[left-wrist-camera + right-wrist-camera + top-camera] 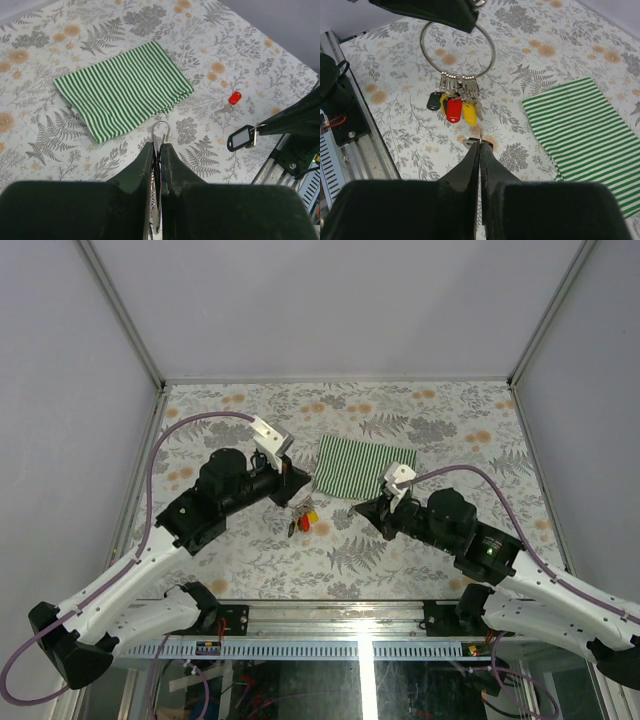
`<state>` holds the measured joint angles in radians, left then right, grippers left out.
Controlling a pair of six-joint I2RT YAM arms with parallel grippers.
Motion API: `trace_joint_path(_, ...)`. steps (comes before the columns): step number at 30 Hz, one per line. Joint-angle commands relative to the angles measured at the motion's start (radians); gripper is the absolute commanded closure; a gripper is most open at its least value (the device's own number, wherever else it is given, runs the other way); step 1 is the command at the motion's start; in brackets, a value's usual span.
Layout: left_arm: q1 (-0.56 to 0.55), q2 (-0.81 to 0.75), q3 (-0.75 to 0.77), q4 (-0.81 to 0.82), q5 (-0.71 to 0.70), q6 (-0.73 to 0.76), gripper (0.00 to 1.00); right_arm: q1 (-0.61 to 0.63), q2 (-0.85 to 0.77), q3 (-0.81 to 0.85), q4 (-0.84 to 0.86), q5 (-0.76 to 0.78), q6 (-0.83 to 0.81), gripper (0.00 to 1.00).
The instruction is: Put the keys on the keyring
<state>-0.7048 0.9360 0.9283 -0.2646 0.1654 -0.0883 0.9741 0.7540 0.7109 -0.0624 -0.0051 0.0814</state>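
Observation:
My left gripper (pixel 160 146) is shut on the silver keyring (pixel 161 126) and holds it above the table. In the right wrist view the keyring (pixel 457 50) hangs from that gripper (pixel 432 12) with a bunch of black-, red- and yellow-tagged keys (pixel 453 104) below it. My right gripper (pixel 480 146) is shut on the black-tagged key (pixel 241 138), held in the air a short way from the ring. Another red-tagged key (pixel 233 98) lies loose on the table under my right arm. In the top view the left gripper (pixel 293 483) and right gripper (pixel 362 506) face each other.
A folded green-and-white striped cloth (pixel 355 466) lies flat on the floral table just behind the grippers; it also shows in the left wrist view (pixel 122 90) and right wrist view (pixel 585 135). A metal rail (pixel 340 618) runs along the near edge.

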Motion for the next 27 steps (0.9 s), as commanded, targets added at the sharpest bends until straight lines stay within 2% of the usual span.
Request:
trace_joint_path(1, 0.008, -0.005, 0.013, 0.129, 0.052, 0.031, 1.0, 0.005, 0.011, 0.085, 0.044, -0.095, -0.175, 1.0)
trace_joint_path(5, -0.003, 0.021, 0.064, 0.137, 0.071, 0.045, 1.0, 0.006, -0.001, 0.099, 0.061, -0.131, -0.303, 1.0)
trace_joint_path(10, -0.103, 0.074, 0.167, 0.129, -0.044, 0.138, 1.0, 0.006, -0.029, 0.117, 0.071, -0.131, -0.449, 1.0)
trace_joint_path(16, -0.167, 0.178, 0.3, 0.147, -0.024, 0.181, 1.0, 0.005, -0.063, 0.147, 0.05, -0.14, -0.577, 1.0)
trace_joint_path(22, -0.17, 0.17, 0.266, 0.176, -0.01, 0.182, 1.0, 0.005, -0.051, 0.205, 0.0, -0.102, -0.561, 1.0)
trace_joint_path(27, -0.17, 0.15, 0.22, 0.184, -0.035, 0.184, 1.0, 0.005, 0.025, 0.27, -0.064, -0.085, -0.595, 1.0)
